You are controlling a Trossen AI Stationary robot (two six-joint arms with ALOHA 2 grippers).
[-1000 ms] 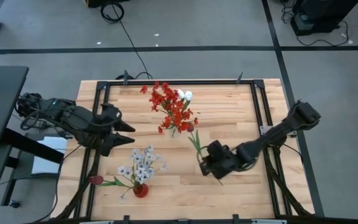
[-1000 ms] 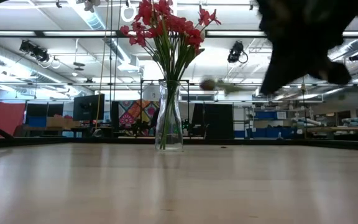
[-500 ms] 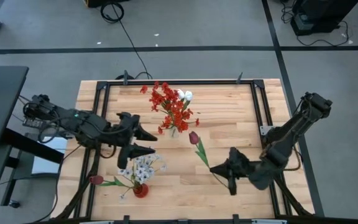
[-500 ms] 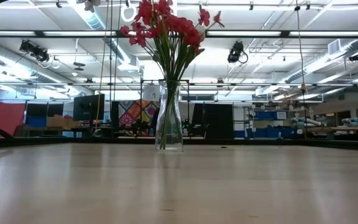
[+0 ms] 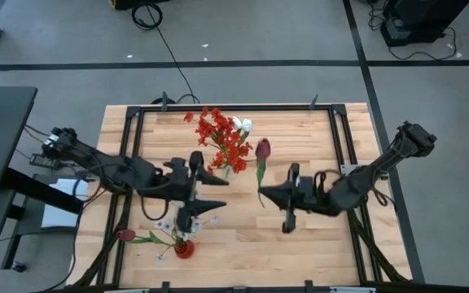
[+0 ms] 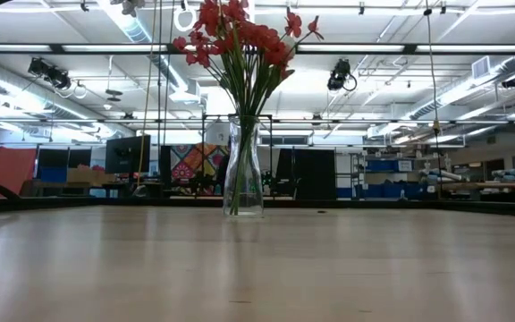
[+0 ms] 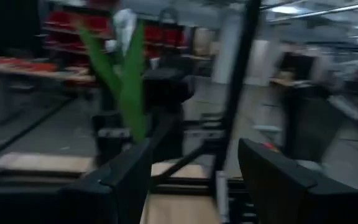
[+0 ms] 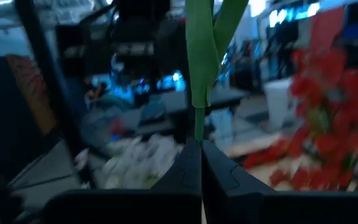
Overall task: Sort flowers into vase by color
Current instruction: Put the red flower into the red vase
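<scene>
My right gripper (image 5: 265, 193) is shut on a dark red tulip (image 5: 262, 149) just right of the clear vase (image 6: 242, 170). That vase stands on its base and holds bright red clusters (image 5: 222, 137) and white tulips (image 5: 242, 124). My left gripper (image 5: 216, 192) stands open above the pale sprays (image 5: 189, 218) in a small red vase (image 5: 184, 249), facing the right gripper and touching nothing. Another dark red bud (image 5: 126, 235) leans out of the small vase. Neither gripper shows in the low view. My right gripper pinches the tulip's thin green stem (image 8: 197, 127), low down below the leaves (image 8: 201, 43), between its two fingers. The fingers come level from the table's right and lie across the stem. The tulip is lifted clear of the table, its bud above the fingers.
A black frame (image 5: 133, 146) runs round the wooden table top (image 5: 316, 138). Bare wood lies to the right of the clear vase and along the near edge. The two grippers face each other across a short gap at mid-table.
My right gripper has risen and tipped from pointing down to level. The tulip has swung with it, its bud now beside the red clusters. My left gripper, still open, has gone right toward mid-table, over the pale sprays.
</scene>
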